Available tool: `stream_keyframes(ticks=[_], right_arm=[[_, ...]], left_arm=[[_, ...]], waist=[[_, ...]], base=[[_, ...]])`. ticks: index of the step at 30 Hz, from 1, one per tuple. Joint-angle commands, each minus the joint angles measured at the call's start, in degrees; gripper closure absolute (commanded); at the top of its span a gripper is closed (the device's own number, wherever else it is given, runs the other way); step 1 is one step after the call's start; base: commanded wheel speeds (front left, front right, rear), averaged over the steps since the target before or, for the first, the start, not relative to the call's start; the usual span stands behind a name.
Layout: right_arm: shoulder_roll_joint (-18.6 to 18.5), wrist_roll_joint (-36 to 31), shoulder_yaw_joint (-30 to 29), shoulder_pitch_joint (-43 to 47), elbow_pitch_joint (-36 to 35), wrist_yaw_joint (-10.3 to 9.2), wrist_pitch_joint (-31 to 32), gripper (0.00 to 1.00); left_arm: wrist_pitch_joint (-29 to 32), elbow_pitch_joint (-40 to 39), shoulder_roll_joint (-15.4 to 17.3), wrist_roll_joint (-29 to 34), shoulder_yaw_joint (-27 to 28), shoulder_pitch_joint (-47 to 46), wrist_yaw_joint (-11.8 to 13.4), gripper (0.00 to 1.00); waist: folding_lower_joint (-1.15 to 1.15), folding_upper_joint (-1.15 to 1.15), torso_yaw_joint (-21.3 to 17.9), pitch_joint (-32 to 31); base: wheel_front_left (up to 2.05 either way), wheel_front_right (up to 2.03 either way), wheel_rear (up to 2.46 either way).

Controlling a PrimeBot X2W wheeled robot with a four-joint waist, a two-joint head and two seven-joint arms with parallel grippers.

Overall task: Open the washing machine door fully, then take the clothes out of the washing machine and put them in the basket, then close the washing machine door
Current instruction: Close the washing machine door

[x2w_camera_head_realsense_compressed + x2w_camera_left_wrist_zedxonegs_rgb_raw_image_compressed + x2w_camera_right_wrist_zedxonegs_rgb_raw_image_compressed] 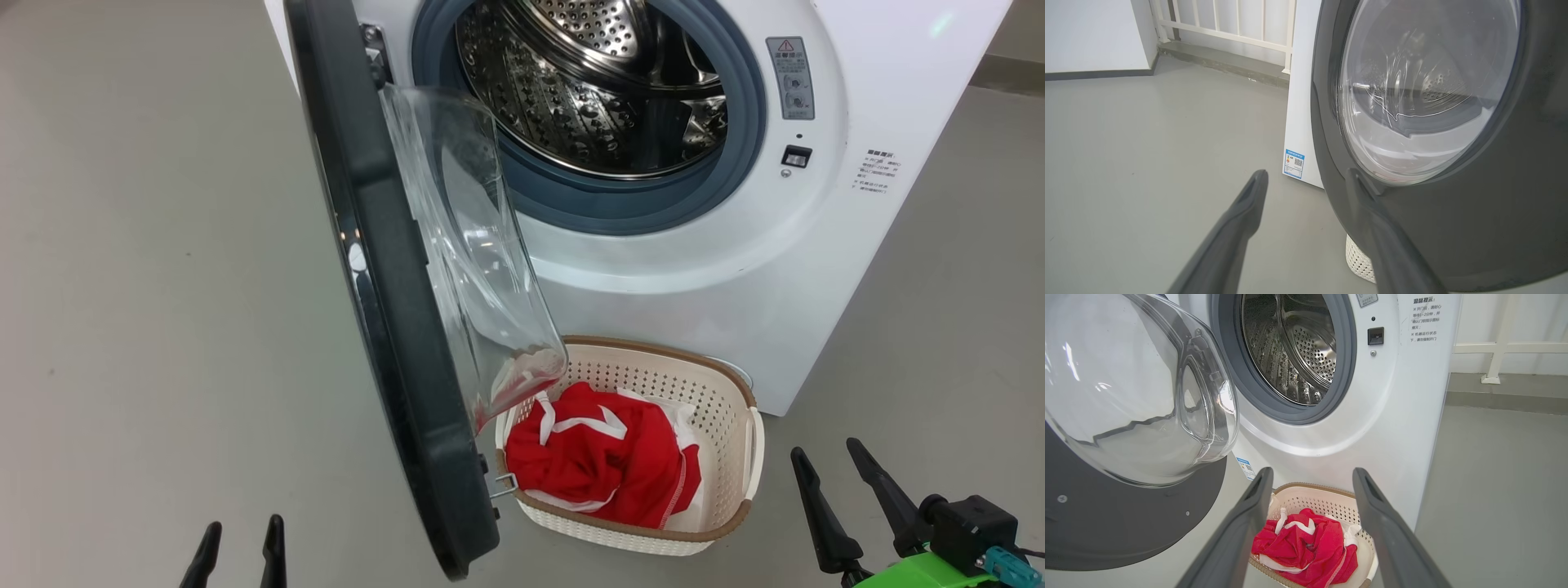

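The white washing machine [735, 245] stands ahead with its steel drum [596, 82] bare of fabric. Its black-framed door [384, 269] with the glass bowl [465, 245] hangs open toward me, edge-on in the head view. The red clothes [604, 465] lie in the cream basket [735, 392] on the floor below the opening. My left gripper [238, 539] is open at the lower left, outside the door [1453, 228]. Open too, my right gripper [824, 461] hovers right of the basket, and the clothes [1306, 547] show between its fingers [1249, 514] in the right wrist view.
Grey floor [147, 286] spreads to the left of the door and to the right of the machine. A white railing [1224, 24] and wall stand behind the machine's left side. A sticker [1294, 163] sits low on the machine's front panel.
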Motion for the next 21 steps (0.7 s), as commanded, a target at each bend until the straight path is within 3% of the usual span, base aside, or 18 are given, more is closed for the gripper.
stream_keyframes(ticks=[1, 12, 13, 14, 15, 16, 18, 19, 21], right_arm=[[-0.9, -0.2, 1.1, -0.5, -1.5, 0.36, -0.4, 0.00], [-0.9, -0.2, 1.1, -0.6, -1.5, 0.36, -0.4, 0.00], [-0.9, -0.2, 1.2, -0.6, -1.5, 0.36, -0.4, 0.00], [-0.9, -0.2, 1.2, -0.6, -1.5, 0.36, -0.4, 0.00], [-0.9, -0.2, 1.2, -0.6, -1.5, 0.36, -0.4, 0.00], [-0.8, -0.2, 1.2, -0.6, -1.5, 0.36, -0.4, 0.00], [-0.7, -0.3, 1.2, -0.6, -1.5, 0.36, -0.4, 0.00], [-0.7, -0.3, 1.2, -0.6, -1.5, 0.36, -0.4, 0.00], [-0.6, -0.3, 1.2, -0.5, -1.5, 0.36, -0.4, 0.00]], left_arm=[[-0.7, -1.8, 0.2, -0.2, 2.1, -1.2, -0.3, 0.00], [-0.7, -3.4, 0.2, -2.7, 1.7, -2.1, -0.3, 0.00], [-0.7, -3.8, 0.2, -4.2, 1.8, -2.2, -0.3, 0.05], [-0.7, -4.4, 0.2, -5.6, 1.7, -2.3, -0.3, 0.25], [-0.7, -5.0, 0.2, -6.8, 1.6, -2.3, -0.3, 0.52], [-0.7, -5.7, 0.2, -8.0, 1.4, -2.4, -0.3, 0.63], [-0.7, -6.9, 0.2, -10.2, 0.7, -2.5, -0.3, 0.94], [-0.7, -7.4, 0.2, -11.2, 0.2, -2.6, -0.3, 1.00], [-0.7, -8.3, 0.5, -14.0, -1.1, -2.9, -0.3, 1.00]], waist=[[0.00, 0.00, 0.0, 0.1], [0.00, 0.00, -0.2, 0.2], [0.00, 0.00, -0.2, 0.1], [0.00, 0.00, -0.3, 0.1], [0.00, 0.00, -0.4, 0.1], [0.00, 0.00, -0.4, 0.1], [0.00, 0.00, -0.5, 0.1], [0.00, 0.00, -0.5, 0.2], [0.00, 0.00, -0.6, 0.2]], base=[[0.00, 0.00, 0.00], [0.00, 0.00, 0.00], [0.00, 0.00, 0.00], [0.00, 0.00, 0.00], [0.00, 0.00, 0.00], [0.00, 0.00, 0.00], [0.00, 0.00, 0.00], [0.00, 0.00, 0.00], [0.00, 0.00, 0.00]])
